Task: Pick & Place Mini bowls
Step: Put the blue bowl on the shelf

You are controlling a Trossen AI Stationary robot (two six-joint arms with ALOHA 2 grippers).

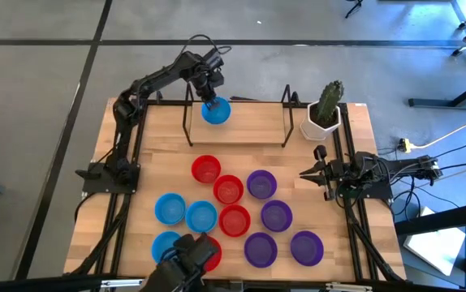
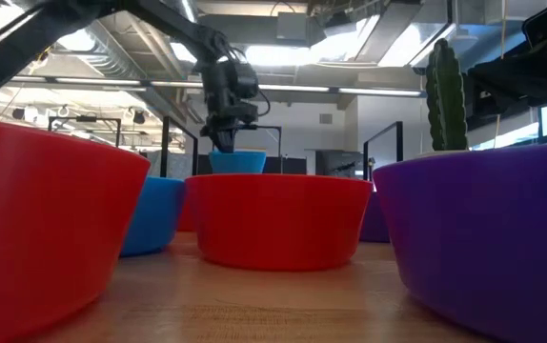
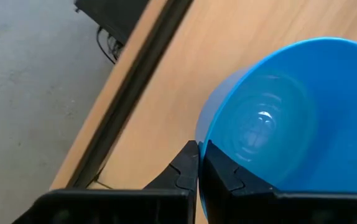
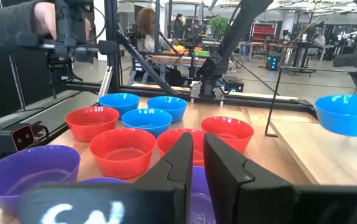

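Observation:
My left gripper [image 1: 209,99] reaches over the table's far side and is shut on a blue mini bowl [image 1: 216,112], which shows above the wood in the low view [image 2: 236,162] and in the right wrist view [image 4: 346,115]. Several more mini bowls rest on their bases on the near half: red [image 1: 206,169], blue [image 1: 170,208] and purple [image 1: 276,215]. My right gripper [image 1: 304,173] waits at the table's right side, its fingers a little apart with nothing between them [image 4: 197,146]. My left gripper pinches the blue bowl's rim [image 3: 203,144] on the side toward the table's far left, one finger [image 3: 225,171] inside the bowl and one [image 3: 185,169] outside its wall. The fingers come steeply from above. The bowl hangs below them, mouth up, clear of the table.
A black wire frame [image 1: 191,122] stands across the far side, right beside the held bowl. A white pot with a cactus [image 1: 324,120] sits at the far right corner. A dark camera mount [image 1: 186,259] is at the near edge. People and other benches show beyond the table.

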